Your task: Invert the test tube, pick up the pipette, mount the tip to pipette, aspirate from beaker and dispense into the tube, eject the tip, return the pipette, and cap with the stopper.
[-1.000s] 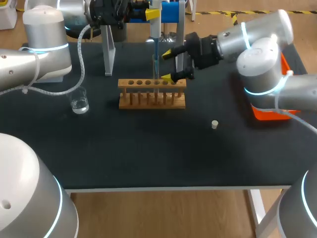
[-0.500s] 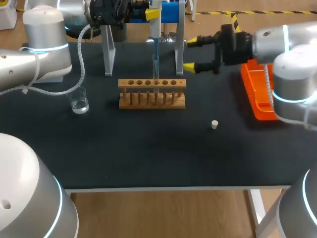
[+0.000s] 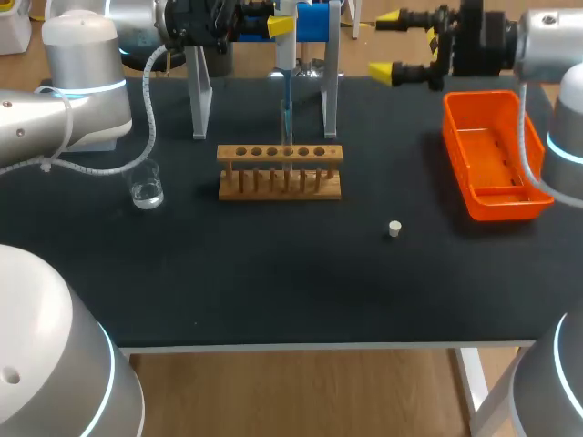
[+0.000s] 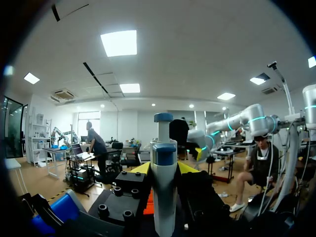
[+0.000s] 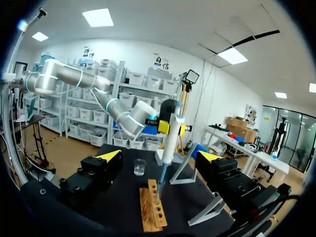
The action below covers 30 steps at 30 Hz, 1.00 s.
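One pipette (image 3: 283, 50) upright over the wooden rack (image 3: 280, 182), our other arm off to the side.

Our left fingers (image 4: 142, 169) pinch the pipette from both sides and hold it above the rack. Its tip (image 3: 286, 98) reaches down into the test tube (image 3: 287, 137), which stands in a hole just right of the rack's middle. Our right fingers (image 3: 384, 70) are spread wide with nothing between them. They hang by the far edge of the surface (image 3: 273, 273), just beyond the orange tray (image 3: 501, 208) and well apart from the rack. The beaker (image 3: 146, 188), with a little clear liquid in it, sits left of the rack near our left arm. The small white stopper (image 3: 394, 228) lies alone on the surface, nearer to us than the rack and to its right.
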Tool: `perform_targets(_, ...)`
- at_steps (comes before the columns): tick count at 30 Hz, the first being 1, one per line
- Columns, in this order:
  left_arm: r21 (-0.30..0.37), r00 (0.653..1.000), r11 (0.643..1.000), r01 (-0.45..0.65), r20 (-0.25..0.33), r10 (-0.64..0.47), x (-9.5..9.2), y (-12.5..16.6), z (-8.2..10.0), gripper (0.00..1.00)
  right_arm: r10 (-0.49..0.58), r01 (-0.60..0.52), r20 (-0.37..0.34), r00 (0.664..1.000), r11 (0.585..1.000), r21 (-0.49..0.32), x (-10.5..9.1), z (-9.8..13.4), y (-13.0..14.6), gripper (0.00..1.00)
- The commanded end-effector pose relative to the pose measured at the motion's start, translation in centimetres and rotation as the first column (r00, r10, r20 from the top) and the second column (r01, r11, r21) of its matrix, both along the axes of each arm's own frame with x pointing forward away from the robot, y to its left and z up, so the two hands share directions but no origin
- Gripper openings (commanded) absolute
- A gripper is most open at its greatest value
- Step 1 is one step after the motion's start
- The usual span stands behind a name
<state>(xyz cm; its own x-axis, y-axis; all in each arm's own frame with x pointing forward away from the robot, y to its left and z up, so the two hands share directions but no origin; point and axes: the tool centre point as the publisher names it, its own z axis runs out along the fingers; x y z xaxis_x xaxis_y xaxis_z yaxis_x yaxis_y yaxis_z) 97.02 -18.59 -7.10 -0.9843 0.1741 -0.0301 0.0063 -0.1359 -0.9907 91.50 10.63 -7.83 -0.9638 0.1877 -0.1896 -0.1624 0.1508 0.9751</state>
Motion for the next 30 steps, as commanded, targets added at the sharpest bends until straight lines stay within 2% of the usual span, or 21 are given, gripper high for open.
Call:
perform_targets(1,-0.002,1.0,1.0,0.004,0.001,-0.004,0.1,0.0,0.0,0.0,0.016,-0.016,-0.005,1.0,1.0,0.003,0.1,2.1,0.2,1.0)
perform_targets(2,-0.002,1.0,1.0,0.004,0.001,-0.004,0.1,0.0,0.0,0.0,0.018,-0.018,-0.005,1.0,1.0,0.005,0.2,2.7,0.5,0.98)
perform_targets(3,-0.002,1.0,1.0,0.004,0.001,-0.004,0.1,0.0,0.0,0.0,0.021,-0.021,-0.008,1.0,1.0,0.011,0.2,2.9,0.6,0.89)
perform_targets(4,-0.002,1.0,1.0,0.004,0.001,-0.004,0.1,0.0,0.0,0.0,0.026,-0.026,-0.012,1.0,1.0,0.016,0.3,3.4,0.9,0.67)
perform_targets(8,-0.002,1.0,1.0,0.004,0.001,-0.004,0.1,0.0,0.0,0.0,0.047,-0.045,-0.043,0.998,0.998,0.046,0.7,4.4,2.1,0.24)
perform_targets(11,-0.002,1.0,1.0,0.004,0.001,-0.004,0.1,0.0,0.0,0.0,0.049,-0.045,-0.054,0.997,0.997,0.058,1.1,5.1,2.9,0.11)
perform_targets(12,-0.002,1.0,1.0,0.004,0.001,-0.004,0.1,0.0,0.0,0.0,0.05,-0.047,-0.059,0.997,0.997,0.063,1.3,5.4,3.4,0.0)
perform_targets(22,-0.002,1.0,1.0,0.004,0.001,-0.004,0.1,0.0,0.0,0.0,0.075,-0.068,-0.071,0.995,0.993,0.094,2.5,7.5,7.0,0.0)
perform_targets(30,-0.002,1.0,1.0,0.004,0.001,-0.004,0.1,0.0,0.0,0.0,0.076,-0.069,-0.076,0.994,0.993,0.095,2.6,8.0,9.0,0.0)
